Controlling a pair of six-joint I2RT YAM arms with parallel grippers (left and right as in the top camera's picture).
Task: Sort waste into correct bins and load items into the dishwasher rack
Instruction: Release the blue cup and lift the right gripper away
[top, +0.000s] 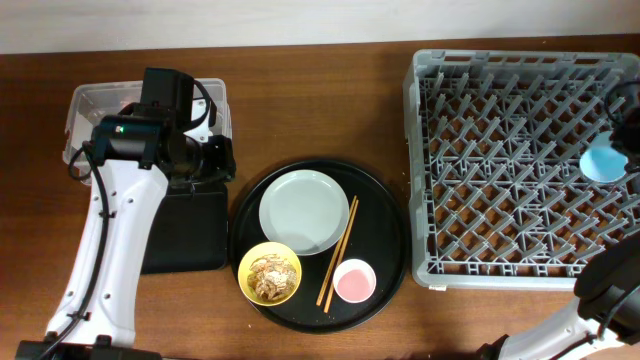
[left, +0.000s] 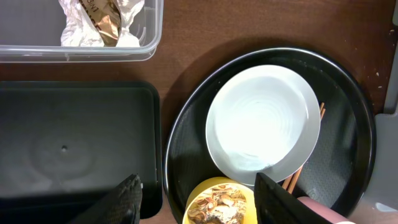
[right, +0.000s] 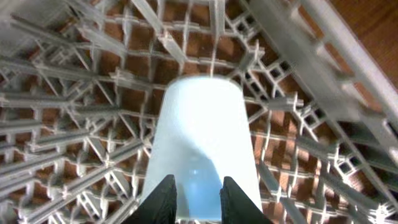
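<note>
In my overhead view the round tray (top: 385, 230) sits at lower centre. On it the plate (top: 300, 212) lies towards the top. The bowl (top: 246, 270) is just below it at lower left, with food scraps (top: 268, 277) in it. The chopsticks (top: 338, 252) run diagonally along the plate's right edge. A cup (top: 354, 281) stands just right of their lower ends. The rack (top: 500, 270) fills the right of the frame, with a second cup (top: 602, 160) held in my right gripper near its right edge. At upper left I have the tub (top: 85, 105), holding tissue (left: 78, 28) and a wrapper (left: 102, 18). The flat tray (top: 185, 235) lies directly below it, just left of the round tray.
</note>
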